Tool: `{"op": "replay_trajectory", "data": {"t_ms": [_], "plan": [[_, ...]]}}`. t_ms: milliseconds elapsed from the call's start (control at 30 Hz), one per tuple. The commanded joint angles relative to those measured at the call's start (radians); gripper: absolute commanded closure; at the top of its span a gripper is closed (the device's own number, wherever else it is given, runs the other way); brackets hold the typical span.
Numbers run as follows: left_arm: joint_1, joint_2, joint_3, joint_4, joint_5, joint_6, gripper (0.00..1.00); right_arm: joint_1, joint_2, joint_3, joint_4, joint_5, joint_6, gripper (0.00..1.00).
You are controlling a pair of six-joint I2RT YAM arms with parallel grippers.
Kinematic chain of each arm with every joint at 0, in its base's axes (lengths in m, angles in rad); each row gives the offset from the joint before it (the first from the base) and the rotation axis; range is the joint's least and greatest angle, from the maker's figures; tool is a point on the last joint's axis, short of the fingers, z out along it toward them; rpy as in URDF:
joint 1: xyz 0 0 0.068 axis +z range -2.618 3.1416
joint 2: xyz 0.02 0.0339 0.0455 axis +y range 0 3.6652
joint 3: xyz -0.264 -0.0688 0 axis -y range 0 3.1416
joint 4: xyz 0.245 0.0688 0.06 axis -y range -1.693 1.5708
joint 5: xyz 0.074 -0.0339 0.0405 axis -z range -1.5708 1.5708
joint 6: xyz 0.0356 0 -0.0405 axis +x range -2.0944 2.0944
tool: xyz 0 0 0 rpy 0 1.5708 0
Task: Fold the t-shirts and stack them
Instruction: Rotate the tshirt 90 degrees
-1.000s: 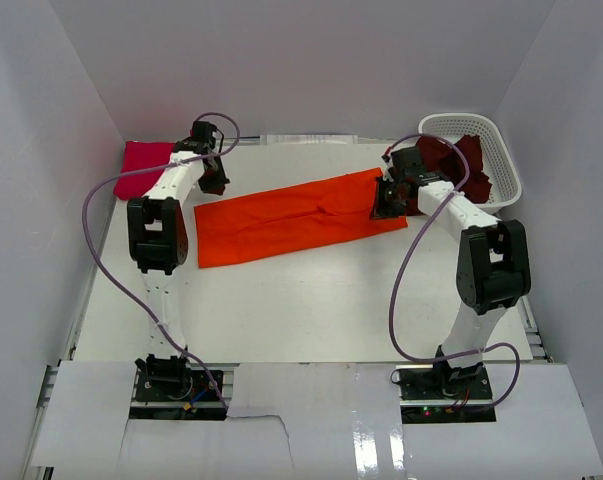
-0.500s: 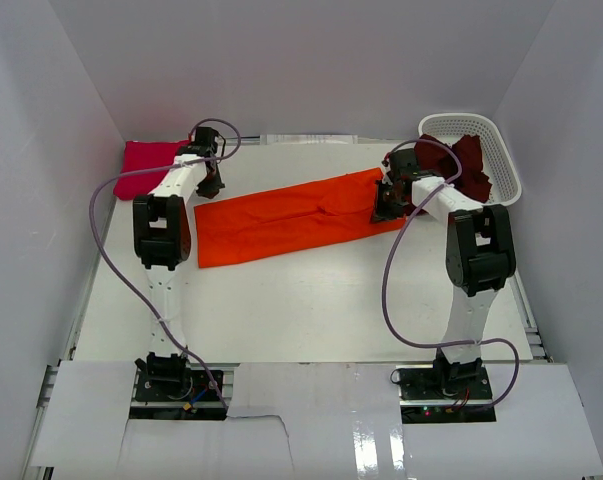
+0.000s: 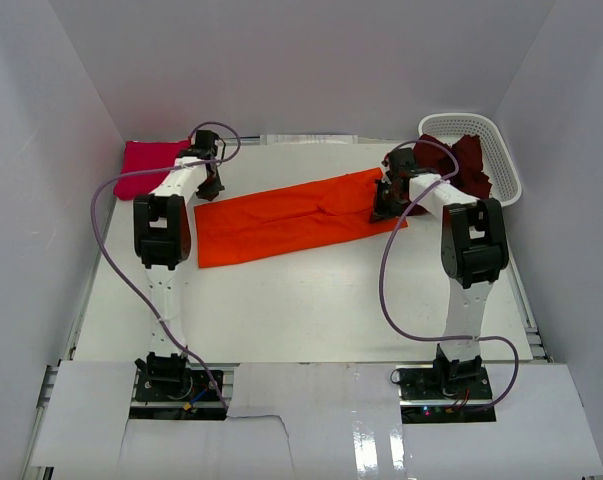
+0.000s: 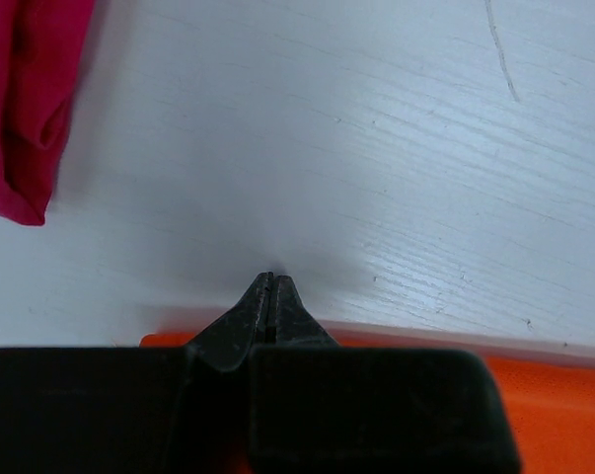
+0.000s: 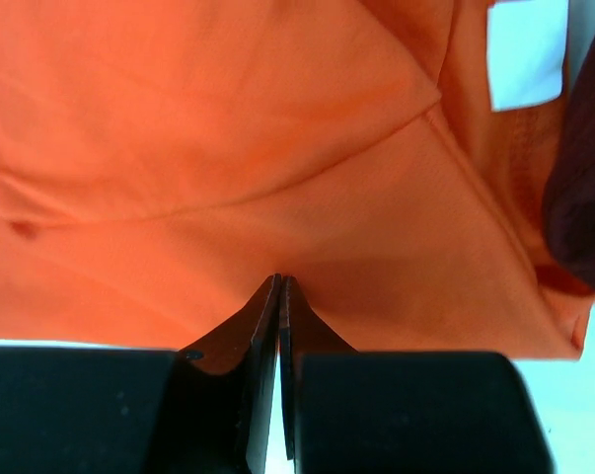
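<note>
top: orange shirt [image 3: 296, 220] lies as a long strip mid-table, left claw [image 3: 211, 187] at its left corner, right claw [image 3: 382, 210] on its right end | left wrist: claw closed, tips at the orange edge, pink shirt [image 4: 26, 99] apart | right wrist: claw closed over orange cloth, maroon shirt [image 5: 583, 178] at right

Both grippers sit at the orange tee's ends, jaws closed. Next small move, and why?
Probably lower both grippers to the cloth and open them to grasp it. The orange t-shirt lies flat as a long strip. The left gripper is shut at its far-left edge and the right gripper is shut over its right end, but neither wrist view clearly shows cloth pinched.
</note>
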Motion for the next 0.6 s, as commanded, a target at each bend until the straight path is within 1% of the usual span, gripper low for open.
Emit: {"op": "replay_trajectory", "data": {"t_ms": [0, 67, 200, 300, 567], "plan": [[0.007, -0.064, -0.1, -0.021, 0.017, -0.026, 0.96, -0.014, 0.039, 0.061, -0.011, -0.02, 0.002, 0.92], [0.004, -0.094, -0.147, -0.021, 0.016, -0.037, 0.96, -0.015, 0.054, 0.076, -0.013, -0.028, 0.0, 0.92], [0.001, -0.183, -0.316, -0.023, 0.013, -0.072, 0.96, -0.019, 0.091, 0.116, -0.017, -0.043, 0.002, 0.92], [0.003, -0.246, -0.406, -0.024, -0.003, -0.08, 0.96, -0.019, 0.108, 0.135, -0.019, -0.055, 0.002, 0.92], [0.0, -0.378, -0.568, -0.035, 0.042, -0.095, 0.97, -0.019, 0.152, 0.199, -0.023, -0.111, -0.017, 0.92]]}}
